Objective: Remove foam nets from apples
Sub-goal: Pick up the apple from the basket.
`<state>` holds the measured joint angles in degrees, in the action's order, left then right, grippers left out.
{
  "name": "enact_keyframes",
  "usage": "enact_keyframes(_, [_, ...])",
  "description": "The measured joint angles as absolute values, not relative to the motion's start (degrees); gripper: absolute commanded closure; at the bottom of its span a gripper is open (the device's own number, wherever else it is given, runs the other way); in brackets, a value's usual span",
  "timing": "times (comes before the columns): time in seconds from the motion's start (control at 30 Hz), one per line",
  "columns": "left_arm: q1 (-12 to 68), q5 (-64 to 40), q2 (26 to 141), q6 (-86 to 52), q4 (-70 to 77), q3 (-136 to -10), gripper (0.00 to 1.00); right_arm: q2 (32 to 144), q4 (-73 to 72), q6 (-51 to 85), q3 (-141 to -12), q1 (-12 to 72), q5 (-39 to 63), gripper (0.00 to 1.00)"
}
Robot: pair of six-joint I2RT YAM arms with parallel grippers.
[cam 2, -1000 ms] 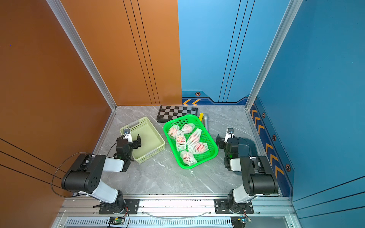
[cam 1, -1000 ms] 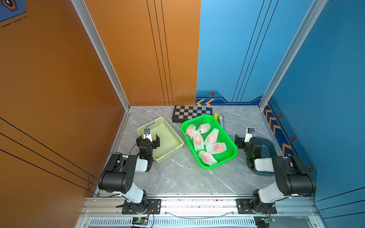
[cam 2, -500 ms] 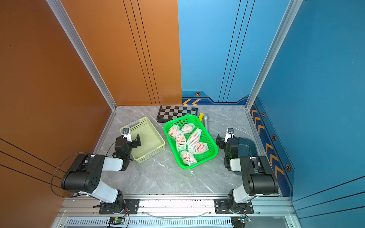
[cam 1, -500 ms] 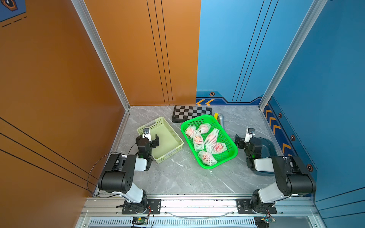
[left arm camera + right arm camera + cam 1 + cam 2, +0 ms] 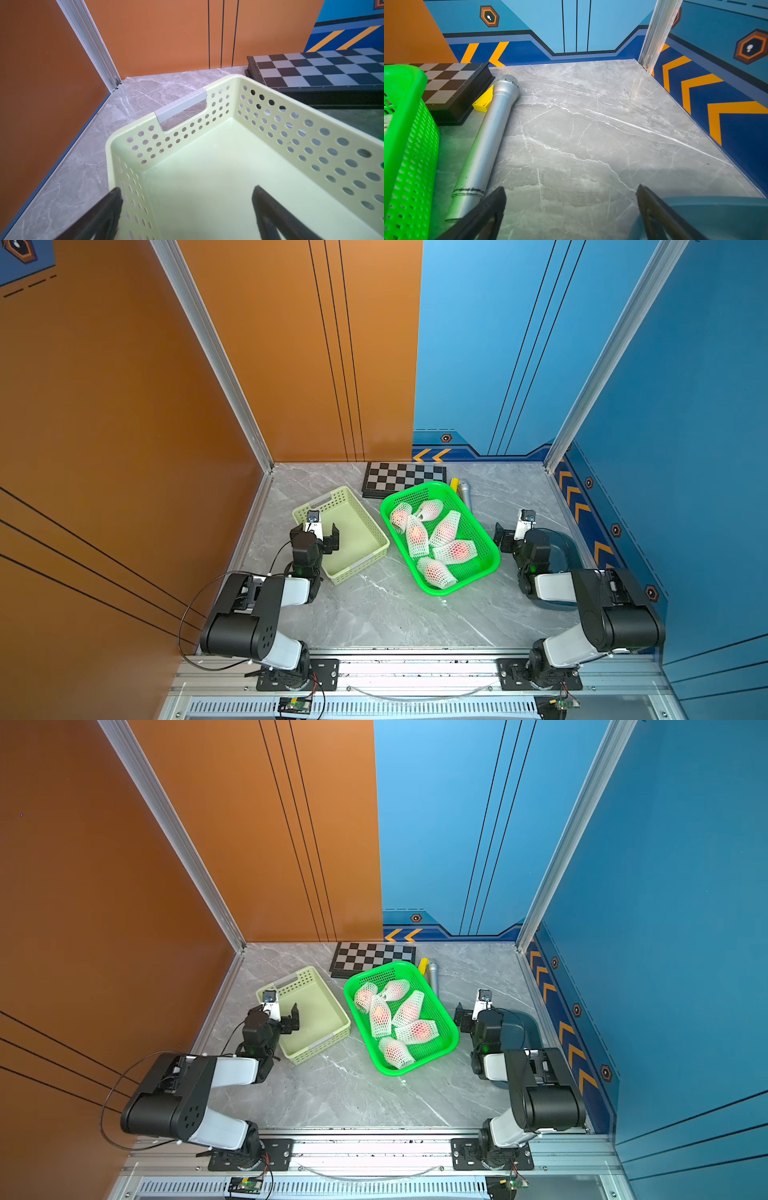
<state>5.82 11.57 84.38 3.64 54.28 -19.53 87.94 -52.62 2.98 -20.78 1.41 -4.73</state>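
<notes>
At the left, the left pincer (image 5: 321,536) hangs over the near corner of a pale yellow-green basket (image 5: 358,568). Its jaws are spread wide and it holds nothing; in the left wrist view one fingertip (image 5: 115,195) shows over the basket's perforated side wall and the other over its bare floor. Behind this basket, against the back wall, lies a chessboard (image 5: 405,477). In the middle of the desk (image 5: 374,614) stands a green basket (image 5: 415,492), set at a slant. All six foam nets (image 5: 444,529) lie inside it, crowded together, each one around its fruit; the apples (image 5: 457,549) show pink-red through the white mesh. Just beyond the green basket's far right corner lie a small yellow block (image 5: 455,482) and a silver microphone (image 5: 464,493), side by side and touching in the right wrist view. Further right, the right pincer (image 5: 512,536) hangs between the green basket and a dark blue bowl (image 5: 561,543). It too is fully spread and has hold of nothing, with only bare marble between its fingers (image 5: 500,195).
</notes>
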Motion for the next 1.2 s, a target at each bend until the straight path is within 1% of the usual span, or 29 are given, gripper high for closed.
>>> enact_keyframes(0.2, [10.7,18.5,81.7,5.9,50.3,-20.7,0.02,87.9,-52.6,3.0,-20.8,1.4,-4.7,0.0])
enact_keyframes(0.47, [18.2,34.3,81.4,10.0,46.2,-25.5,0.02,87.9,-52.6,3.0,-20.8,1.4,-4.7,0.0])
enact_keyframes(0.67, [23.2,45.8,80.6,9.5,37.2,-33.6,0.02,87.9,-52.6,3.0,-20.8,1.4,-4.7,0.0])
enact_keyframes(0.83, [29.8,53.5,80.6,6.3,26.4,-42.3,0.02,87.9,-52.6,3.0,-20.8,1.3,-4.6,0.0])
enact_keyframes(0.93, [33.1,54.7,80.6,3.4,18.9,-46.5,0.02,87.9,-52.6,3.0,-20.8,0.8,-4.2,0.0])
enact_keyframes(1.0, [34.3,53.5,80.6,0.3,11.9,-49.9,0.02,87.9,-52.6,3.0,-20.8,0.7,-4.1,0.0])
enact_keyframes(1.13, [34.8,45.9,80.6,-4.6,-1.6,-57.7,0.02,87.9,-52.6,3.0,-20.8,0.8,-4.1,0.0])
enact_keyframes(1.2, [35.2,42.3,80.7,-5.8,-5.5,-60.4,0.02,87.9,-52.4,3.0,-20.8,1.0,-4.3,0.0])
